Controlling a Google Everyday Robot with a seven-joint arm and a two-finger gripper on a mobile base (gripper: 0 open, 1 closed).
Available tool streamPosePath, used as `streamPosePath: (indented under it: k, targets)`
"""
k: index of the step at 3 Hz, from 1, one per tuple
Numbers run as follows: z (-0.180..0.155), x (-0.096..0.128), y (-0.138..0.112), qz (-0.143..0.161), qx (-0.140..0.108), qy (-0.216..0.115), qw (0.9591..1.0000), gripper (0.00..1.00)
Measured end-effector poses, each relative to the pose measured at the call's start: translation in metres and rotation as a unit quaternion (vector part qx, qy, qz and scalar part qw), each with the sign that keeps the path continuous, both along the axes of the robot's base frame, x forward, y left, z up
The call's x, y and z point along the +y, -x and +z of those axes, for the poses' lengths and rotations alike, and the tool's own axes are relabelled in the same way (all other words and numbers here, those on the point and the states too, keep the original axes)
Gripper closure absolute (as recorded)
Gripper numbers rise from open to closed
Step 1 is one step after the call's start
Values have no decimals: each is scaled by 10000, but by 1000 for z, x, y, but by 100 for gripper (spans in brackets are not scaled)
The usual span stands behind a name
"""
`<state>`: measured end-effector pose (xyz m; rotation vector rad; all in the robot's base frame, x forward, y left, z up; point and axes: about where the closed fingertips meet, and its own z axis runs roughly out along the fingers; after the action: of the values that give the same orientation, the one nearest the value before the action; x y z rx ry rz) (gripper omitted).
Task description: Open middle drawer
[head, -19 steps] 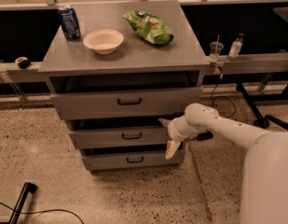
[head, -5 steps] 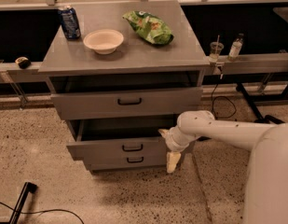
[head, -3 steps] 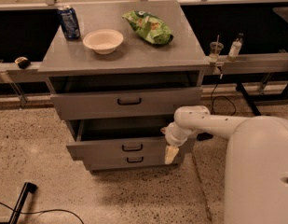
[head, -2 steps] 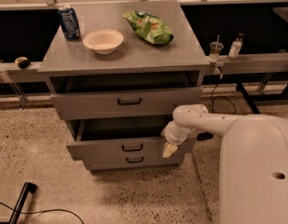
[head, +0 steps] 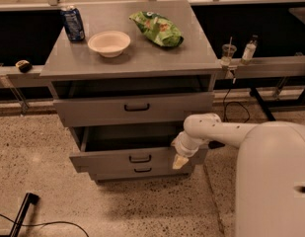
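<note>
Middle drawer (head: 107, 161) stood pulled out of the cabinet (head: 142, 60), its front stretching left from the claw (head: 179, 162). The claw hung at the front's right end, tip down, and whether it was wide or narrow could not be told. A black handle (head: 140, 158) lay left of the claw, with the bottom drawer (head: 162, 172) just below. Above was the top drawer (head: 93, 113). Farther up and left stood a bowl (head: 109, 42), can (head: 73, 22) and green bag (head: 157, 27). A cup (head: 227, 52) and bottle (head: 248, 48) stood up and right.

no legible text on can (head: 73, 22), bag (head: 157, 28), end effector (head: 180, 161) beside middle drawer (head: 107, 161)
</note>
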<state>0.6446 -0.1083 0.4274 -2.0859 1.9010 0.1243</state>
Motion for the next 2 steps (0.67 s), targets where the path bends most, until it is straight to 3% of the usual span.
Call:
streamPosePath:
  k: [2]
  targets:
    - [8, 10, 74, 78, 208, -217, 9995, 42]
